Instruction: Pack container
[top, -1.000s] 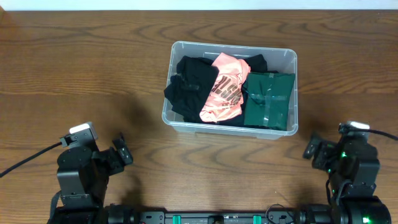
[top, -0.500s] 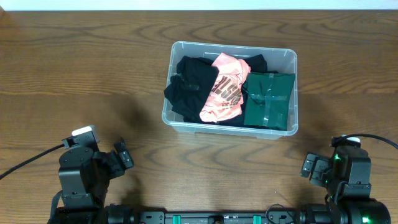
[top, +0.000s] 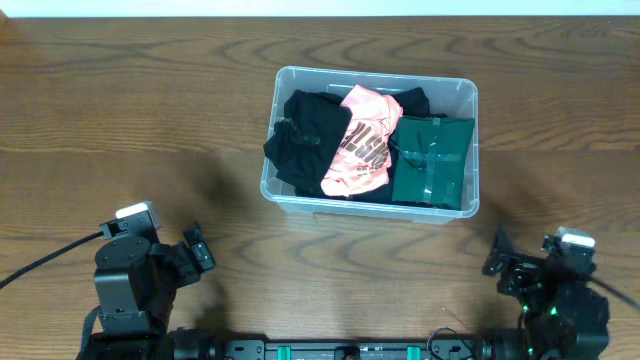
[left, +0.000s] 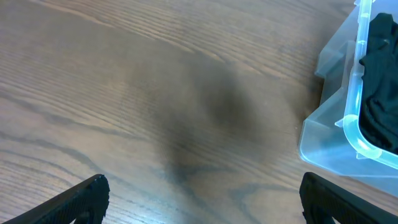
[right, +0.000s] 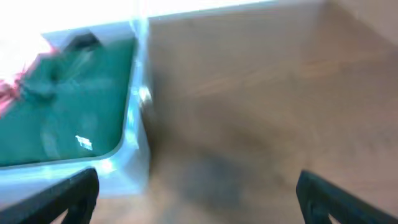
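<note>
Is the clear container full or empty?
Full: the container holds black clothing, a pink shirt and a green taped package side by side.

We have our left tool (top: 196, 252) and right tool (top: 500, 258) near the worktop's (top: 120, 120) front corners, each with fingers (left: 81, 198) spread wide apart.

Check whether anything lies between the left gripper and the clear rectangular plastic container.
Nothing visible does. Only bare brown wooden table separates the left gripper from the clear rectangular plastic container, in both the overhead and left wrist views.
</note>
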